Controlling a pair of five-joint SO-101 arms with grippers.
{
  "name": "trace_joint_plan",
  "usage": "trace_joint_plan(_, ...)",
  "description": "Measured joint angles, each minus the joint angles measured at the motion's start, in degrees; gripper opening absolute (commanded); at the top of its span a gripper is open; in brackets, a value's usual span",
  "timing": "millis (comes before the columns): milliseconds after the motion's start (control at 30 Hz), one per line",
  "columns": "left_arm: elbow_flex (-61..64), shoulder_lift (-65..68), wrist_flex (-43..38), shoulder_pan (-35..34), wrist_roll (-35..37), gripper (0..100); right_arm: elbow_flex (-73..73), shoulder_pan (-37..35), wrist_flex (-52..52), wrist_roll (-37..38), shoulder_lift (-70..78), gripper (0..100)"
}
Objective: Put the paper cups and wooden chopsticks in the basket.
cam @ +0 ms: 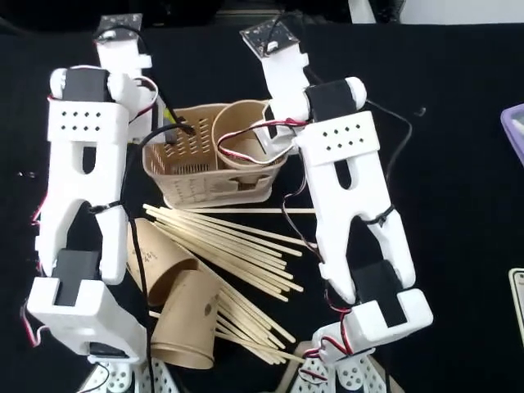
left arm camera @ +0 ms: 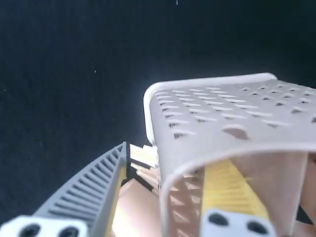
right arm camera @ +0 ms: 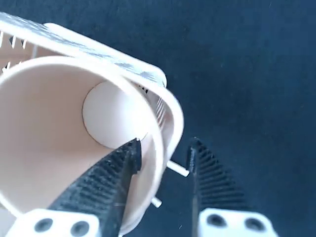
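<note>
Left claw (left arm camera: 173,157) is wide open astride a corner of the basket (left arm camera: 222,113), one finger outside the wall and one inside, gripping nothing. Right claw (right arm camera: 165,148) is partly open astride the rim of a cup (right arm camera: 49,148). One finger is inside the cup and the other outside with a gap to the wall, so it is not clamped.

Three cups show from above. One (cam: 237,124) leans in the right half of the basket (cam: 205,184), which sits on the black table (cam: 442,229) between the two arms. The other two (cam: 160,254) (cam: 187,321) lie on their sides in front of the basket, just beside each other.

Chopsticks (cam: 237,254) lie in a loose fan, well over a dozen, too overlapped to count exactly. One more (cam: 246,210) lies alone just in front of the basket.

The nearer cup rests on top of the fan. A black cable (cam: 141,278) and the left arm cross over the cup beside it, and the right arm hangs over the far tips of the fan.

A purple thing (cam: 514,131) and a pale card (cam: 517,303) sit at the table's right edge, well apart.
</note>
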Motion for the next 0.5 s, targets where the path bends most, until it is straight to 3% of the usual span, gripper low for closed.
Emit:
trace_joint_plan(233, -6.68, 0.09, 0.0, 0.0, 0.0, 25, -1.05, 0.0, -2.73, 1.23, 0.0, 17.3)
trace_joint_plan(500, -8.62, 0.26, -0.53, 0.0, 0.0, 25, -6.07, 0.0, -1.49, 1.41, 0.0, 25.1)
